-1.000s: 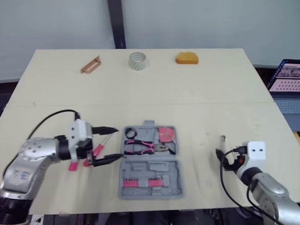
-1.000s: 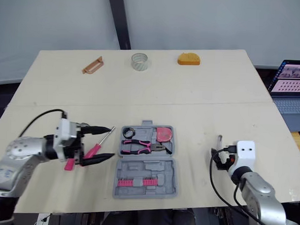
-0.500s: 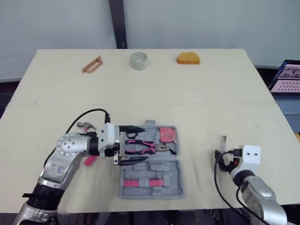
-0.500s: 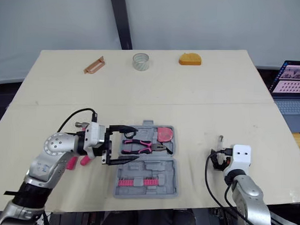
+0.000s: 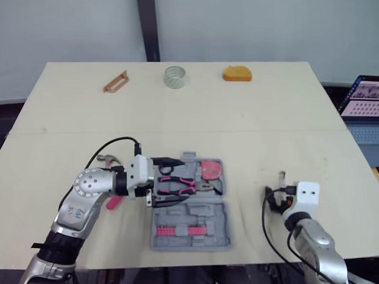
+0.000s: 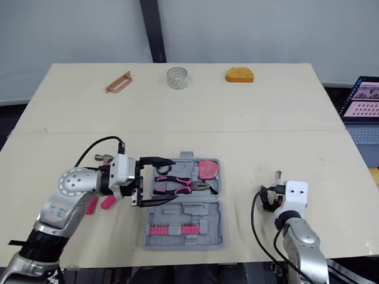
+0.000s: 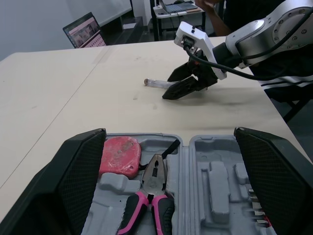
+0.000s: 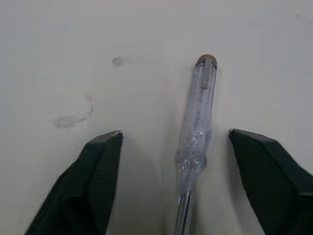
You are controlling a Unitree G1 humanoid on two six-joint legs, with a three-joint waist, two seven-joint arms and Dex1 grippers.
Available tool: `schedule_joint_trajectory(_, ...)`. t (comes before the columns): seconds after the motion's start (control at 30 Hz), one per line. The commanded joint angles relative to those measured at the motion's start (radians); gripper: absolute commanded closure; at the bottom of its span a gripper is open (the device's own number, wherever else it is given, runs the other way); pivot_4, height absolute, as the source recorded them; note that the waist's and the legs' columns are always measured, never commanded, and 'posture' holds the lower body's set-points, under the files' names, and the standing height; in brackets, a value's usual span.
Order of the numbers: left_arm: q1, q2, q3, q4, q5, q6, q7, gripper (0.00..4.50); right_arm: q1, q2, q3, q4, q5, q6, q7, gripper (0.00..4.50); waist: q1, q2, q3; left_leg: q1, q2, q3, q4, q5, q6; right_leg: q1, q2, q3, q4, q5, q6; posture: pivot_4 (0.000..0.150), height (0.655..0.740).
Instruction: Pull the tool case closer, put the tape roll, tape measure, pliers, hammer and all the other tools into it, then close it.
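The grey tool case (image 5: 193, 217) lies open at the table's front middle. Its far half holds pink-handled pliers (image 5: 178, 185) and a red tape measure (image 5: 209, 170). My left gripper (image 5: 170, 182) hovers open over the case's left edge, one finger on each side of the pliers' handles (image 7: 146, 213). A hammer (image 5: 105, 158) and a pink tool handle (image 5: 112, 202) lie partly hidden beside that arm. My right gripper (image 8: 175, 133) is open astride a clear screwdriver (image 8: 198, 117) on the table right of the case. The tape roll (image 5: 174, 76) sits at the far edge.
An orange object (image 5: 237, 73) and a brown handle-shaped piece (image 5: 115, 81) lie at the table's far edge beside the tape roll. A laptop (image 5: 368, 98) stands off the table to the right. A row of pink bits (image 5: 180, 231) fills the case's near half.
My left gripper swung right from the pink tools beside the case to over its left edge, still open. The right gripper edged left towards the clear screwdriver.
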Motion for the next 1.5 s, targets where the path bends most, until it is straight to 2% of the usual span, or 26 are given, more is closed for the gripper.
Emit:
schedule_joint_trajectory(0.03, 0.0, 0.0, 0.0, -0.037, 0.002, -0.007, 0.008, 0.0, 0.018, 0.005, -0.016, 0.011, -0.003, -0.01, -0.02, 2.33, 0.003, 0.0, 0.0, 0.0, 0.0, 0.0, 0.001, 0.0, 0.0, 0.0, 0.0, 0.0, 0.0, 0.0, 0.0, 0.15, 0.74)
schedule_joint_trajectory(0.17, -0.006, -0.001, -0.001, -0.037, 0.001, -0.004, 0.009, 0.0, 0.025, 0.013, -0.022, 0.014, -0.001, -0.016, -0.023, 4.39, 0.003, 0.0, 0.0, -0.001, 0.0, -0.001, 0.003, -0.001, 0.001, 0.001, 0.0, 0.0, 0.0, 0.0, 0.0, 0.15, 0.74)
schedule_joint_trajectory(0.2, -0.007, -0.001, -0.002, -0.037, 0.0, -0.004, 0.01, 0.0, 0.027, 0.013, -0.023, 0.014, -0.001, -0.018, -0.023, 4.46, 0.003, 0.0, 0.0, -0.001, 0.0, -0.001, 0.003, -0.001, 0.001, 0.001, 0.0, 0.0, 0.0, 0.0, 0.0, 0.15, 0.74)
schedule_joint_trajectory(0.57, -0.024, -0.011, -0.01, -0.014, 0.004, -0.008, 0.008, 0.0, 0.032, -0.014, -0.01, -0.003, 0.012, -0.048, 0.031, 4.46, 0.002, 0.0, 0.0, -0.001, 0.0, -0.001, 0.003, -0.001, 0.001, 0.001, 0.0, 0.0, 0.0, 0.0, 0.0, 0.15, 0.74)
schedule_joint_trajectory(0.67, -0.02, -0.011, -0.013, -0.014, 0.005, -0.012, 0.006, 0.0, 0.032, -0.065, 0.016, -0.052, 0.021, -0.038, 0.1, 4.46, 0.001, 0.0, 0.0, -0.001, 0.0, -0.001, 0.003, -0.001, 0.001, 0.001, 0.0, 0.0, 0.0, 0.0, 0.0, 0.15, 0.74)
schedule_joint_trajectory(0.83, 0.019, 0.022, 0.012, -0.028, 0.003, -0.024, -0.002, 0.0, -0.008, -0.24, 0.084, -0.201, 0.085, 0.088, 0.289, 4.46, -0.003, 0.001, 0.0, -0.001, 0.0, -0.001, 0.003, -0.001, 0.001, 0.0, 0.001, 0.001, 0.0, 0.0, 0.0, 0.15, 0.74)
schedule_joint_trajectory(1.03, 0.17, 0.096, 0.098, -0.095, -0.025, -0.026, -0.001, 0.0, -0.177, -0.532, 0.211, -0.372, 0.213, 0.321, 0.562, 4.46, -0.001, 0.001, 0.001, -0.002, 0.004, -0.001, 0.004, -0.002, 0.001, 0.0, 0.004, 0.001, -0.001, 0.0, 0.0, 0.15, 0.74)
schedule_joint_trajectory(1.13, 0.278, 0.126, 0.157, -0.151, -0.043, -0.022, 0.009, 0.0, -0.323, -0.619, 0.304, -0.443, 0.273, 0.44, 0.645, 4.46, 0.001, 0.001, 0.001, -0.005, 0.008, -0.001, 0.01, -0.006, 0.0, 0.0, 0.008, 0.0, -0.002, 0.001, -0.001, 0.15, 0.74)
schedule_joint_trajectory(1.2, 0.347, 0.139, 0.202, -0.177, -0.049, -0.023, 0.017, 0.0, -0.421, -0.637, 0.38, -0.477, 0.31, 0.517, 0.686, 4.46, 0.001, 0.001, 0.001, -0.006, 0.009, -0.001, 0.012, -0.007, 0.0, 0.0, 0.009, 0.001, -0.002, 0.001, -0.002, 0.15, 0.74)
schedule_joint_trajectory(1.33, 0.486, 0.142, 0.28, -0.218, -0.057, -0.038, 0.033, 0.0, -0.606, -0.603, 0.577, -0.461, 0.264, 0.624, 0.678, 4.46, 0.002, 0.0, 0.001, -0.007, 0.009, -0.002, 0.013, -0.007, -0.001, -0.001, 0.009, 0.001, -0.003, 0.001, -0.002, 0.15, 0.74)
schedule_joint_trajectory(1.5, 0.673, 0.106, 0.402, -0.224, -0.058, -0.108, 0.05, 0.0, -0.732, -0.512, 0.756, -0.449, 0.238, 0.676, 0.668, 4.46, -0.001, 0.0, 0.001, -0.009, 0.01, -0.003, 0.013, -0.007, -0.001, -0.003, 0.01, 0.001, -0.003, 0.001, -0.003, 0.15, 0.74)
